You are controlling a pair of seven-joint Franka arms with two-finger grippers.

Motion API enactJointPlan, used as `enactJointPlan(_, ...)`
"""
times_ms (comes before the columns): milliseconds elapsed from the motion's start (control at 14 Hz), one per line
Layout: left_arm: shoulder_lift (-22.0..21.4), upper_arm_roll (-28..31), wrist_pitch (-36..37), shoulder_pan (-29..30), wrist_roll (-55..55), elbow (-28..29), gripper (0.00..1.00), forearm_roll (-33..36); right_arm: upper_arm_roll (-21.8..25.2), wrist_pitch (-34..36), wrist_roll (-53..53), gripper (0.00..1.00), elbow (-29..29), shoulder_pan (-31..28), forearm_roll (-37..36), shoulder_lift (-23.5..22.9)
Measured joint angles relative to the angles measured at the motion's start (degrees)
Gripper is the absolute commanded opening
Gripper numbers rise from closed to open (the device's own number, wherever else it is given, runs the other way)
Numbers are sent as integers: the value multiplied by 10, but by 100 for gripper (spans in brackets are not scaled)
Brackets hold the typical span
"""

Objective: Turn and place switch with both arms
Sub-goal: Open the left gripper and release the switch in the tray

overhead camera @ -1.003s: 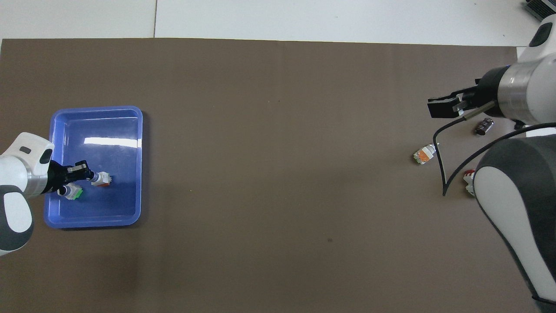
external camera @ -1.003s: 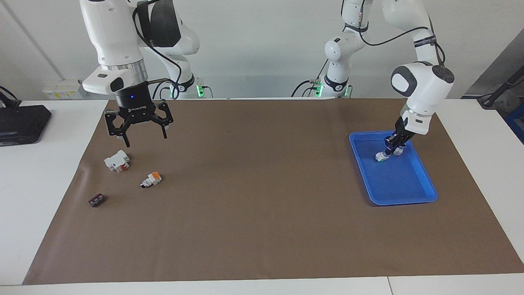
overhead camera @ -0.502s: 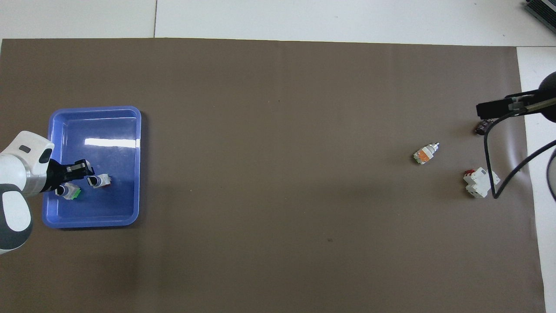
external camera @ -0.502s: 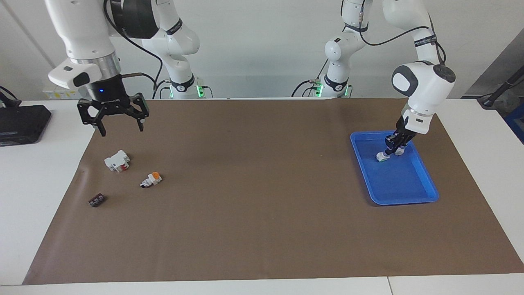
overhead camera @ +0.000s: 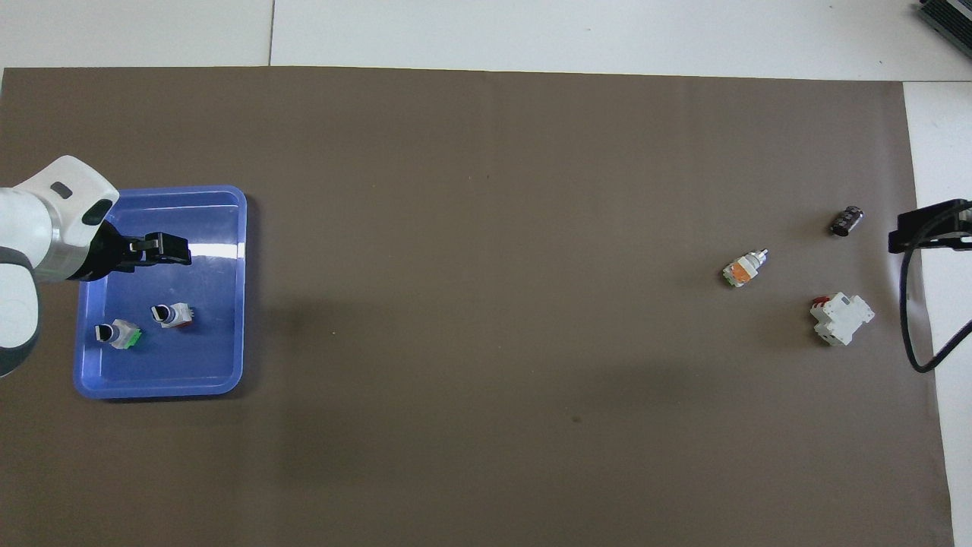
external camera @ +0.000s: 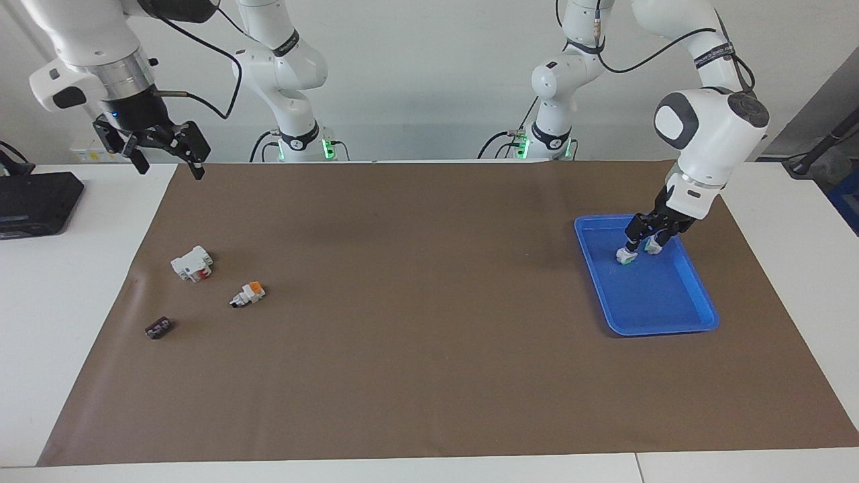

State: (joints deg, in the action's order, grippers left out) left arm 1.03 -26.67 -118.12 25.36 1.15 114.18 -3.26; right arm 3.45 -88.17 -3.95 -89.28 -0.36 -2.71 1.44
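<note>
The switch [external camera: 247, 294] [overhead camera: 743, 268] lies on its side on the brown mat toward the right arm's end of the table: a small white body, orange face up, black button end pointing away from the robots. Nothing touches it.

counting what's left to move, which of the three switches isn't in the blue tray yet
The orange-faced switch, lying on the brown mat beside the white block with red part. The two others, one green-sided, one red-sided, sit in the blue tray.
</note>
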Motion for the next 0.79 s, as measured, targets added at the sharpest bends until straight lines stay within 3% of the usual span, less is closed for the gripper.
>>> enactJointPlan(287,33,-1,111,-66,1,-90,84,37,23,1,-1,100,-17,8,16,11)
enactJointPlan(502,65,0,235,-117,25,-195,85,72,23,2,-1,100,-20,8,21,12)
enactJointPlan(788,88,-1,335,-154,56,-303,86,80,22,2,-1,100,-26,25,23,15)
